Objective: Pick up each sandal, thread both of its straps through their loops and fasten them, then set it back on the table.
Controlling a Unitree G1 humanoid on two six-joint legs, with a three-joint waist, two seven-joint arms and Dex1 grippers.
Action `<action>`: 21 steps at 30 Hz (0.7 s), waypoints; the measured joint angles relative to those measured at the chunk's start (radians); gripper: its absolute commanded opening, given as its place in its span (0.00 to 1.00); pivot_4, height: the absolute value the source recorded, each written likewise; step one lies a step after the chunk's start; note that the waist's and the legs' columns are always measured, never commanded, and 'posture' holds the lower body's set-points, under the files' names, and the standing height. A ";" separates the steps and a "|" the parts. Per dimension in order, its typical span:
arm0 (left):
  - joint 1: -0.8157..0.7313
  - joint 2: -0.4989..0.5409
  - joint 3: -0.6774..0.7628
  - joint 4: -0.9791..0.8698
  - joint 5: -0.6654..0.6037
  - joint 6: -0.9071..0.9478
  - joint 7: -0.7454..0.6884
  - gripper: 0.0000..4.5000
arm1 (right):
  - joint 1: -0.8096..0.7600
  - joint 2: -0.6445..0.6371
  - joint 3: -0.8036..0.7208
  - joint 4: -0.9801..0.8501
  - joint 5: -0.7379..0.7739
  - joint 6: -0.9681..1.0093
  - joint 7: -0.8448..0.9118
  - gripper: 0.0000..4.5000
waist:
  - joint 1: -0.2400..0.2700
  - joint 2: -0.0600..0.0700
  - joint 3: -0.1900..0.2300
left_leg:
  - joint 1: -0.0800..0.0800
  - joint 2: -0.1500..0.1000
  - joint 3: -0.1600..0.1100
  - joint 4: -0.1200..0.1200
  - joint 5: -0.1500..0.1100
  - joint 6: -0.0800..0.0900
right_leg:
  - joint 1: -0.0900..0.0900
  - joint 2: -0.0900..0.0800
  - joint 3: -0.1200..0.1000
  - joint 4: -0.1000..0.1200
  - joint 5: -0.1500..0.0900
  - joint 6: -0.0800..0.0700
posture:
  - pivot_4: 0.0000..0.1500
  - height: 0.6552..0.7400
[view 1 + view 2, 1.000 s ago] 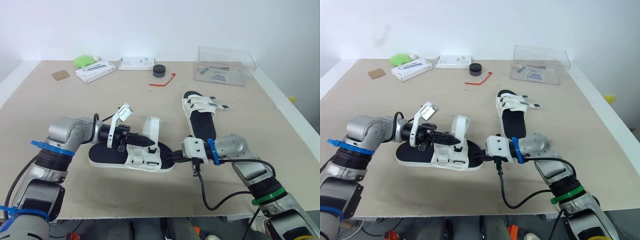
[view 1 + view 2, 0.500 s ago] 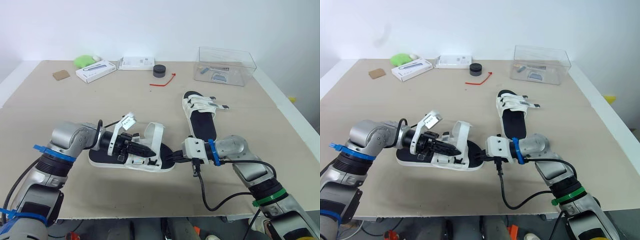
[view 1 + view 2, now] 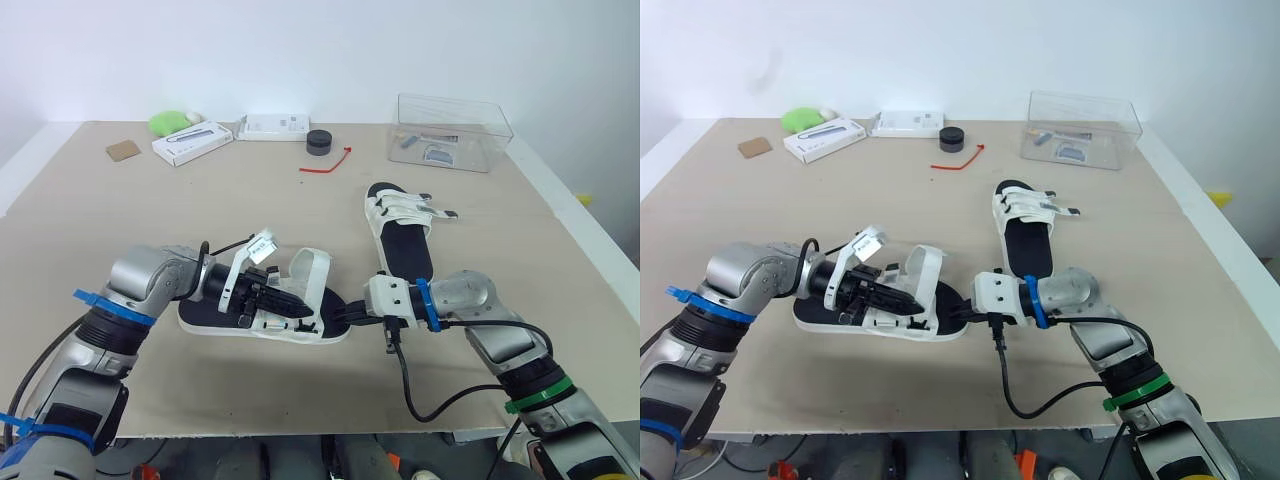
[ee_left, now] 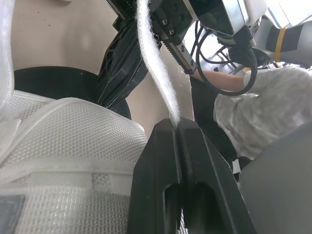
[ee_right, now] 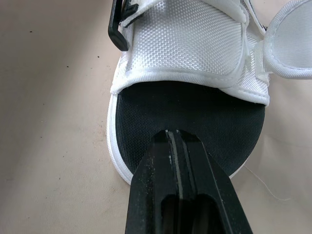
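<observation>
Your left gripper (image 4: 173, 126) is clenched on the white strap (image 4: 155, 73) of the near sandal (image 3: 262, 318), which lies flat on the table (image 3: 120, 215). Your right gripper (image 5: 176, 135) is pinched together with nothing between its fingers, tips at that sandal's toe, so both claws crowd the same shoe. The second sandal (image 3: 400, 236) lies just beyond the near sandal's toe, close behind your right arm. Well beyond the near sandal, along the far edge, sit a clear box (image 3: 452, 131), a red tie (image 3: 326, 163), a black puck (image 3: 318, 141), two white boxes (image 3: 191, 141) and a green lump (image 3: 166, 122).
</observation>
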 measured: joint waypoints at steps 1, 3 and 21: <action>0.000 0.000 -0.001 0.000 0.003 -0.003 -0.001 0.01 | 0.000 0.000 0.000 0.000 0.000 0.001 0.000 0.00 | 0.000 0.000 0.000 | 0.000 0.000 0.000 0.000 0.000 0.000 | 0.000 0.000 0.000 0.000 0.000 0.000 | 1.00 1.00; 0.000 0.000 -0.011 0.000 0.012 -0.020 -0.004 0.01 | 0.000 0.000 0.000 0.000 0.000 0.002 0.000 0.00 | 0.000 0.000 0.000 | 0.000 0.000 0.000 0.000 0.000 0.000 | 0.000 0.000 0.000 0.000 0.000 0.000 | 1.00 1.00; 0.009 0.002 -0.069 -0.003 0.129 -0.224 -0.061 0.01 | -0.004 -0.004 0.002 0.010 -0.006 -0.006 0.000 0.00 | 0.001 0.000 -0.002 | 0.002 -0.001 0.000 0.000 0.002 0.003 | 0.002 -0.001 0.001 0.000 -0.001 -0.002 | 1.00 1.00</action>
